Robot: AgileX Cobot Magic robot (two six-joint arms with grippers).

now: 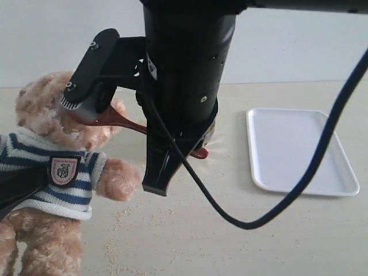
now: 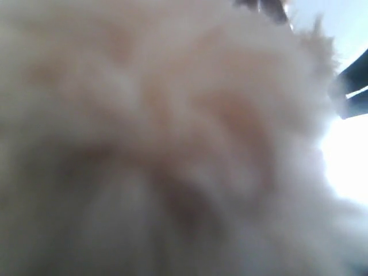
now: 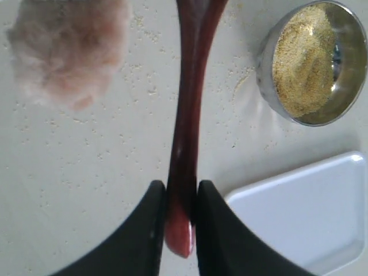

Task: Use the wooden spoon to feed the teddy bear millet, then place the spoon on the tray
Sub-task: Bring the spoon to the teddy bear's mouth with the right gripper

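The teddy bear (image 1: pixel 54 172) sits at the left in its striped shirt; its fur (image 2: pixel 172 126) fills the left wrist view, and a paw (image 3: pixel 69 52) shows in the right wrist view. My right gripper (image 3: pixel 181 192) is shut on the end of the wooden spoon's (image 3: pixel 190 103) handle. The spoon (image 1: pixel 123 122) points at the bear's face, its bowl partly hidden behind the wrist camera. Millet (image 3: pixel 305 57) is heaped in the steel bowl (image 3: pixel 345 34). The white tray (image 1: pixel 299 149) lies at the right, bare. A dark shape across the bear's belly (image 1: pixel 17 187) may be my left gripper.
Loose grains (image 1: pixel 123 215) are scattered over the beige tabletop in front of the bear. A black cable (image 1: pixel 310 172) hangs in a loop across the tray's near side. The tray lies well below my right gripper and off to its right.
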